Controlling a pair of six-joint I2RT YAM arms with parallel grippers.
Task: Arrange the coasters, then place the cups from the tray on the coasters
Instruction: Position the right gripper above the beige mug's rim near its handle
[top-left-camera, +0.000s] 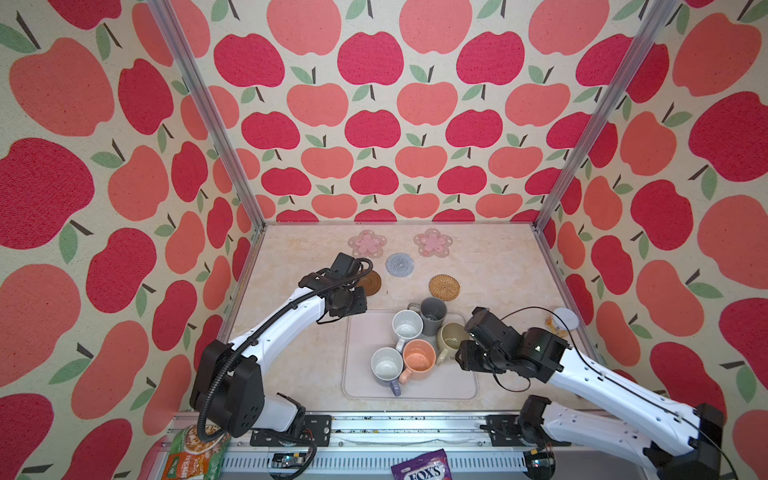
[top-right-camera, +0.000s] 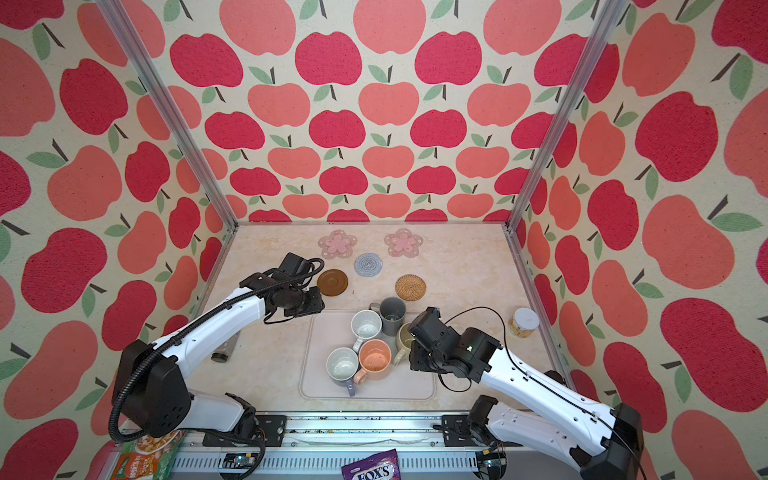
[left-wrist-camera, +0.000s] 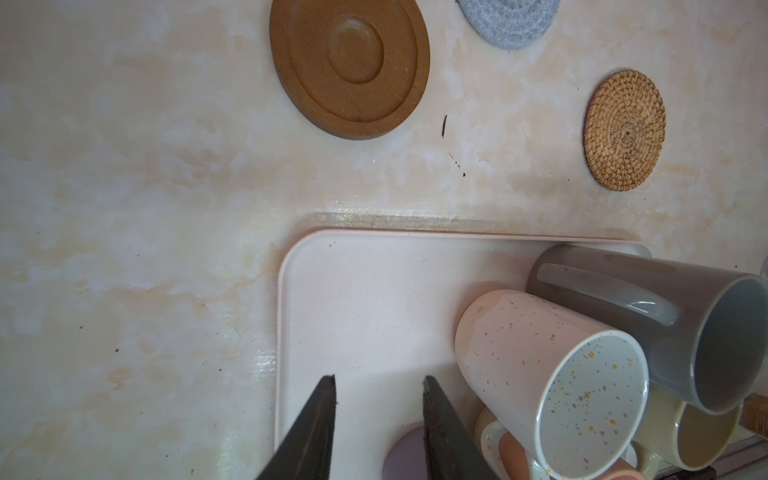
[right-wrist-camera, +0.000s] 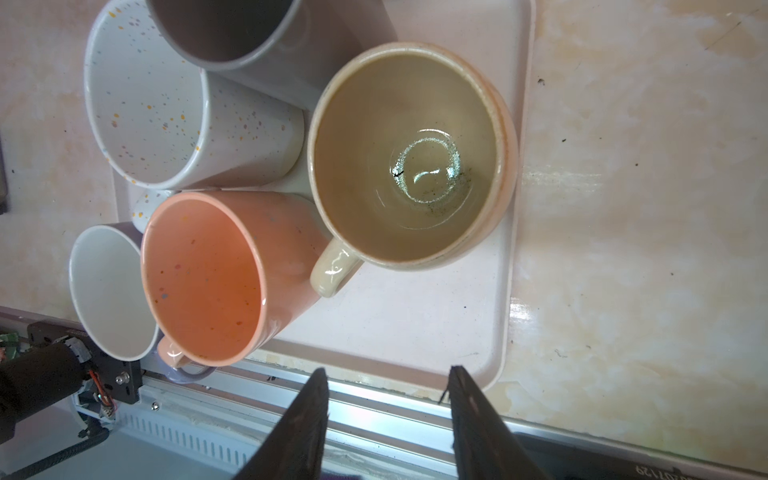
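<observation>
With both jaws parted and empty, we risk toppling the peach-orange mug (right-wrist-camera: 203, 278) while lifting the beige-olive mug (right-wrist-camera: 407, 153), since they crowd together on the tray (right-wrist-camera: 415, 324).

The pale tray (top-left-camera: 365, 353) lies flat, its bare corner under the left gripper (left-wrist-camera: 378, 382). Five empty cups stand upright and bunched on the side toward the right gripper (right-wrist-camera: 388, 374). The beige-olive cup (top-left-camera: 451, 338) is nearest it, then the peach cup (top-left-camera: 419, 359), speckled white cup (top-left-camera: 407, 326) and tall dark grey cup (top-left-camera: 433, 313). The lavender-grey cup (top-left-camera: 386, 365) is farthest. Beyond the left gripper the coasters lie flat and apart: dark brown coaster (top-right-camera: 332, 282) nearest, then blue-grey coaster (top-left-camera: 399, 264) and rattan coaster (top-left-camera: 444, 286), with the pink flower coasters (top-left-camera: 367, 243), (top-left-camera: 432, 242) farthest.
</observation>
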